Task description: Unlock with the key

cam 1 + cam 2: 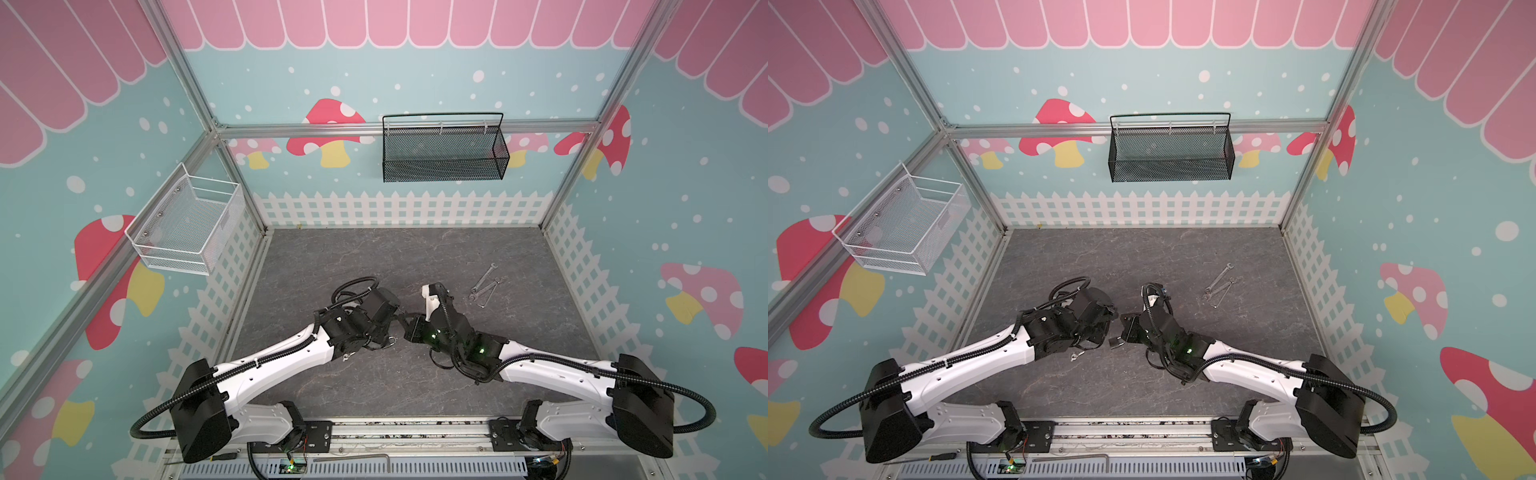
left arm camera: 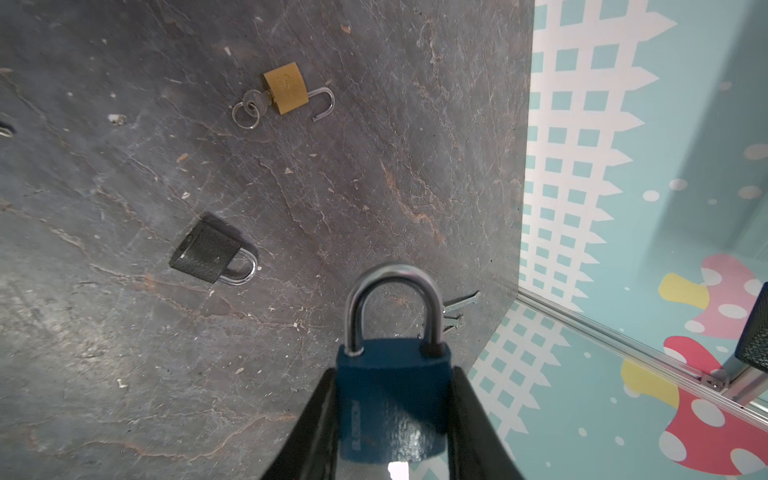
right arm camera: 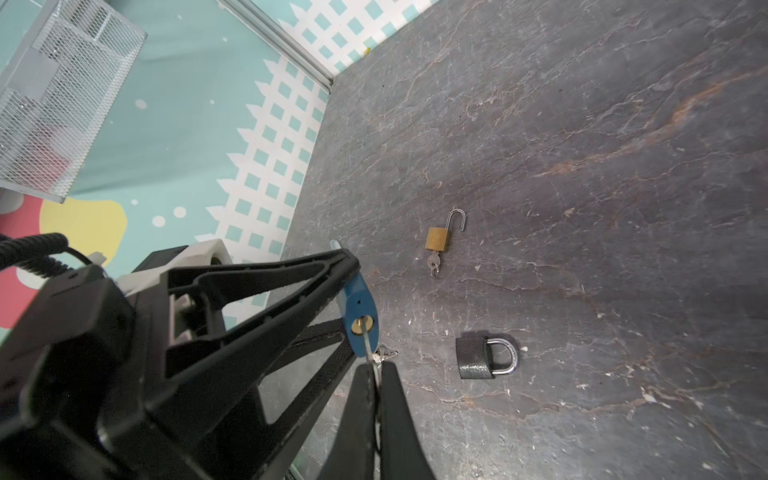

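Although a key is already at its lock, the unlocking looks only part done. Seen from above, a dark grey stone-patterned table (image 1: 374, 257) fills the lower middle of the frame, walled by a pastel mushroom backdrop. Two white-and-black robot arms reach in from the bottom corners and meet just below the centre of both top views.

The left end effector (image 2: 392, 374) is clamped on the body of a blue padlock (image 2: 392, 407), one finger on each side, apparently raised off the table. The right end effector (image 3: 377, 368) is pinched tight on a small silver key (image 3: 368, 343). The key's tip is in the brass keyway on the underside of the blue padlock, with much of the blade showing outside.

Two more padlocks lie on the table near the arms. One is a black padlock (image 2: 205, 251) with its shackle shut and no key in it. The other is a smaller brass padlock (image 2: 286, 93) with its shackle swung free and a ringed key in its base. A few spanners (image 1: 484, 284) lie close together, right of centre in a top view.

Smallest detail: the blue padlock's shackle (image 2: 390, 282) is still seated in both holes, so it appears locked. By this reading the brass one is finished and the black one is untouched, while the blue one needs the key pushed home and turned until the shackle springs
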`<move>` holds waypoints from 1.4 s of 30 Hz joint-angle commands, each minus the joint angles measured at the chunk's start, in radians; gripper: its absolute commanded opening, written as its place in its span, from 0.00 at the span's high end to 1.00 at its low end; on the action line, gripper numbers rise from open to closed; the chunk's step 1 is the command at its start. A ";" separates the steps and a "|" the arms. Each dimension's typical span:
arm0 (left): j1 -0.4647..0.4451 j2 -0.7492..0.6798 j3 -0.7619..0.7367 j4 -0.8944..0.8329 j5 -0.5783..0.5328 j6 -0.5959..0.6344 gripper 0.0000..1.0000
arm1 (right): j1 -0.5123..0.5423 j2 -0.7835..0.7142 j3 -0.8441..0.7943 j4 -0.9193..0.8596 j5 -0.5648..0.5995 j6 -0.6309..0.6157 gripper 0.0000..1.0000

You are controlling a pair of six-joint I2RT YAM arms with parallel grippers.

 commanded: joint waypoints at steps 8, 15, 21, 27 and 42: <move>-0.053 0.001 0.015 0.118 0.076 0.030 1.00 | -0.023 0.020 0.015 0.199 -0.161 0.030 1.00; -0.081 -0.012 0.002 0.072 0.073 0.033 1.00 | -0.058 0.000 0.052 0.163 -0.174 0.042 1.00; -0.081 -0.021 -0.010 0.118 0.109 -0.015 1.00 | 0.008 0.016 0.098 0.017 0.042 -0.145 1.00; -0.081 -0.030 -0.012 0.189 0.206 -0.031 1.00 | 0.010 0.025 0.080 0.068 0.051 -0.261 1.00; -0.089 -0.049 0.005 0.200 0.197 -0.002 1.00 | -0.019 0.018 0.070 0.133 -0.091 -0.048 1.00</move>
